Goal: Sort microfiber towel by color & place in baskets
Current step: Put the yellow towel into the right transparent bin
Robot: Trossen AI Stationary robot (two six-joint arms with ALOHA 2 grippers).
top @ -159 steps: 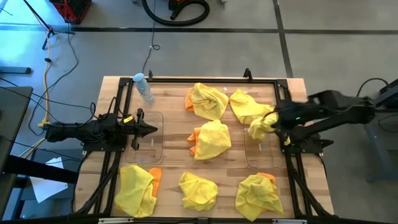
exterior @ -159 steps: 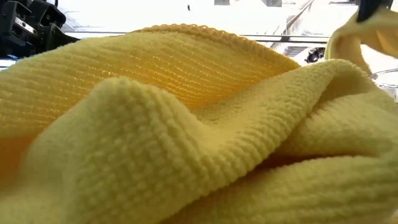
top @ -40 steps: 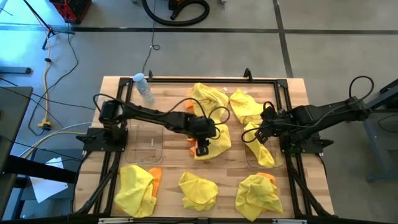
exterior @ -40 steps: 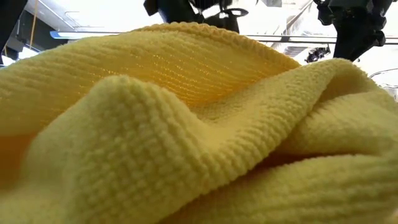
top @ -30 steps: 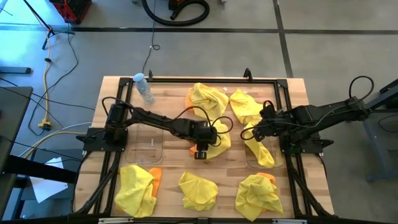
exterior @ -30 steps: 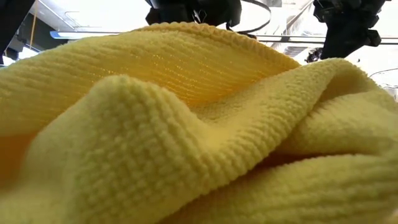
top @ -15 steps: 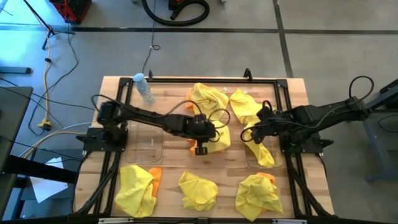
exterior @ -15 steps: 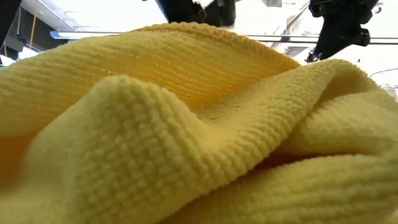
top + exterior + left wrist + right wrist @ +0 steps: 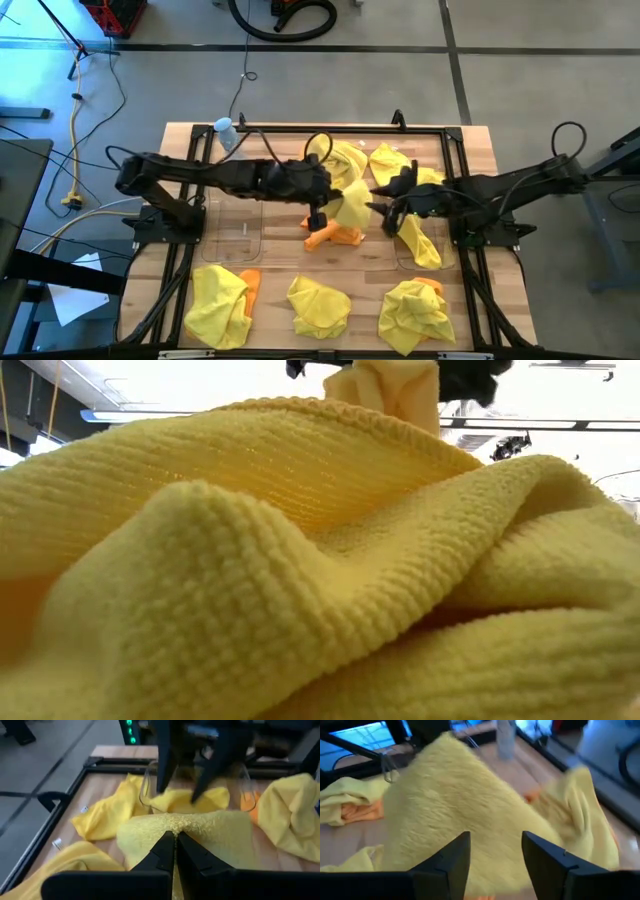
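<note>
Bench (image 9: 480, 150): wooden, ringed by a dark frame; yellow towels lie scattered, some with orange beneath.
Baskets: left basket (image 9: 240, 230) sits empty under the left arm; right basket (image 9: 432, 262) holds a draped yellow cloth (image 9: 415, 240).
What changed: a second ago the left hand stood spread over the middle pile — now it is clenched and raised, peeling the lifted yellow towel (image 9: 352, 205) off an orange towel (image 9: 330, 237) left on the wood. The colours are separating.
Left hand (image 9: 322, 203): pinched tight on the lifted yellow towel, at bench centre.
Right hand (image 9: 385, 208): fingers parted, empty, facing the lifted yellow towel — perhaps for a handover.
</note>
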